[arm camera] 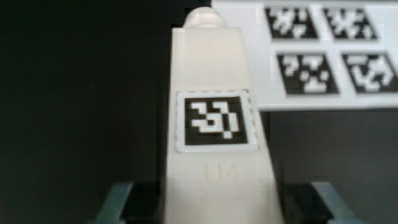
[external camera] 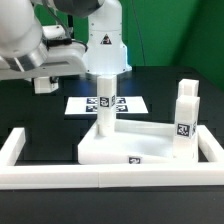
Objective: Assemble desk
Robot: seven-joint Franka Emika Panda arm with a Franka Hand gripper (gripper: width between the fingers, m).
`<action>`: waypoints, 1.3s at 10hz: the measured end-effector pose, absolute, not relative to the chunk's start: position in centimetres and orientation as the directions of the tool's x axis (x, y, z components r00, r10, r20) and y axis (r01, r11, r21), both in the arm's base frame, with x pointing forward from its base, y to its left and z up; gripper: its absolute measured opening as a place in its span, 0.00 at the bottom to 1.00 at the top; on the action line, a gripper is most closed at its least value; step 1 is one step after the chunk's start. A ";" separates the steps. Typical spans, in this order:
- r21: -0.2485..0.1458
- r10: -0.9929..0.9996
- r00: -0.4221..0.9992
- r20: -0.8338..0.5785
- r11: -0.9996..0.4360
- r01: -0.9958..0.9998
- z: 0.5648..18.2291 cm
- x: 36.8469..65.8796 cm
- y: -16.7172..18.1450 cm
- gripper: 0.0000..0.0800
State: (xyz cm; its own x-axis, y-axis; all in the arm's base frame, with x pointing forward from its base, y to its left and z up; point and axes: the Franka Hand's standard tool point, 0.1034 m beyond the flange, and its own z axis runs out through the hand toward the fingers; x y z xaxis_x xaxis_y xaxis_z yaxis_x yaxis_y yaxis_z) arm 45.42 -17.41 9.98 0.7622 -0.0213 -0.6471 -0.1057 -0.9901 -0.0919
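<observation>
A white square leg [external camera: 105, 108] [external camera: 105, 88] is held at a tilt by the gripper, the jaws being closed on its upper part. In the wrist view the same leg [arm camera: 214, 110] is seen lengthwise between the two dark fingers [arm camera: 118, 201], with a black-and-white tag on the face turned to the camera and a rounded peg at its far end.

The foot of another leg is seen at the desk panel [external camera: 135, 142], the wide flat rimmed white piece lying in the middle of the scene; whether it is touching or seated cannot be told. A third leg [external camera: 186, 112] stands upright at the panel's corner on the exterior view's right, with a tag on its near face. A tag is also carried on the panel's near edge.

The marker board [external camera: 108, 103] lies flat on the black tabletop [external camera: 160, 80] just beyond the panel, partly hidden by the leg in the middle of the exterior view; its tags [arm camera: 329, 45] are also seen in the wrist view. The low white border wall [external camera: 110, 178] runs along the near side and up both sides of the panel.
</observation>
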 end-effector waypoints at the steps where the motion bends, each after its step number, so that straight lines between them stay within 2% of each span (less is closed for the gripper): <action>1: -0.088 -0.027 0.799 -0.601 -0.991 -0.100 10.1 45.5 -17.6 0.36; 2: -0.083 -0.030 0.825 -0.565 -0.992 -0.093 10.3 45.9 -17.7 0.36; 3: -0.072 -0.022 0.868 -0.495 -0.995 -0.067 11.6 47.8 -17.4 0.36; 4: -0.082 0.010 0.915 -0.404 -0.996 -0.025 15.4 50.3 -15.7 0.36; 5: -0.088 0.027 0.941 -0.336 -0.996 -0.003 18.4 51.9 -14.6 0.36; 6: -0.066 0.039 0.980 -0.195 -0.997 0.026 21.0 54.3 -14.4 0.36; 9: -0.035 0.012 1.000 0.026 -0.999 0.013 20.8 54.6 -15.0 0.36; 10: -0.017 -0.018 0.992 0.123 -1.000 -0.016 21.1 55.7 -14.0 0.36; 11: -0.029 -0.032 0.984 0.176 -0.999 -0.027 21.3 56.8 -12.7 0.36; 13: -0.011 -0.081 0.940 0.332 -0.997 -0.082 20.6 58.7 -12.2 0.36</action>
State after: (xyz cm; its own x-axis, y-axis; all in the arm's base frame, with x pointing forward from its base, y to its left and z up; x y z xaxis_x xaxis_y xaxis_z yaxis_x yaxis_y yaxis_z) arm 58.65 -12.17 20.57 0.9396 -0.0813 0.3324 -0.0822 -0.9965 -0.0112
